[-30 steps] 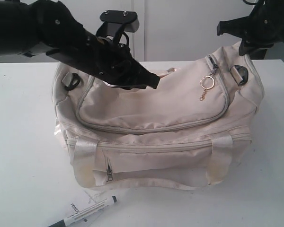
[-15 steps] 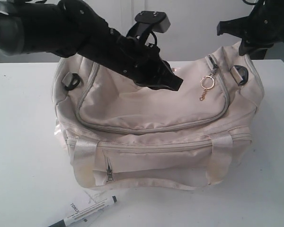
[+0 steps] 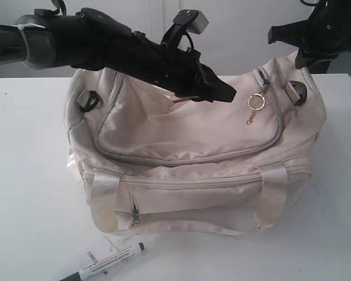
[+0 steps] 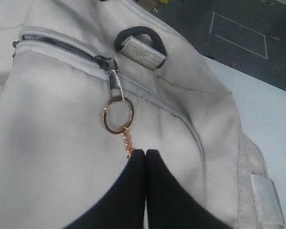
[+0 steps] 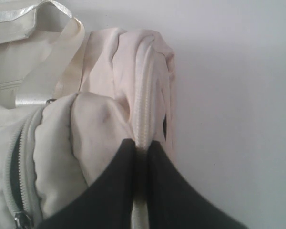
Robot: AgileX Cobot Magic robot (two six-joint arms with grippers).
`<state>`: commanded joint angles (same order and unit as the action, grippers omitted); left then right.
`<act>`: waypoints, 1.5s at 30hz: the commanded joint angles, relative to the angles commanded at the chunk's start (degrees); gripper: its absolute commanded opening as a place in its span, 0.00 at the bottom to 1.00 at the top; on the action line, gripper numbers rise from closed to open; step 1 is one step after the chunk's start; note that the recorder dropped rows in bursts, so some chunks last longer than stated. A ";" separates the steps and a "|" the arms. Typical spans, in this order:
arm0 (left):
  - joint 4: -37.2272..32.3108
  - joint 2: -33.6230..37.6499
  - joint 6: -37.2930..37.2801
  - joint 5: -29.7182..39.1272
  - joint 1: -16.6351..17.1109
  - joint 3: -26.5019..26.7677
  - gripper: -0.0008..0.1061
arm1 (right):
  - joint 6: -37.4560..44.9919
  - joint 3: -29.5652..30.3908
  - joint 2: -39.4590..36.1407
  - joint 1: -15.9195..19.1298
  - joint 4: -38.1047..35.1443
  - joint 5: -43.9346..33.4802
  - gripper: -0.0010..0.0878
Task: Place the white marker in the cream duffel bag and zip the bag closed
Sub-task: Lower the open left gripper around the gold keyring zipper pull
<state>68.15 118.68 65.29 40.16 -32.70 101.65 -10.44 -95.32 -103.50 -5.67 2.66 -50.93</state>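
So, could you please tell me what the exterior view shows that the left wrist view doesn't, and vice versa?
Only the exterior view: the white marker lying across the paper tag, in front of the bag's front pocket. Only the left wrist view: dark floor with taped lines. Both: the cream duffel bag, its gold key ring, a black strap ring, and the left gripper, jaws shut.
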 joint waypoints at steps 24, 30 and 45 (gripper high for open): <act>1.14 5.28 25.55 0.51 -0.12 7.70 0.06 | 0.12 0.00 0.00 0.00 0.00 0.00 0.01; 1.26 5.73 29.57 -2.71 -1.41 7.70 0.34 | 0.12 0.00 0.00 0.00 0.00 0.00 0.01; 7.23 8.88 29.57 -9.41 -3.39 7.70 0.52 | 0.12 0.00 0.00 0.00 0.00 0.00 0.01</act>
<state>75.38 127.57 94.86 30.74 -36.09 109.35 -10.33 -95.32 -103.50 -5.67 2.66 -50.93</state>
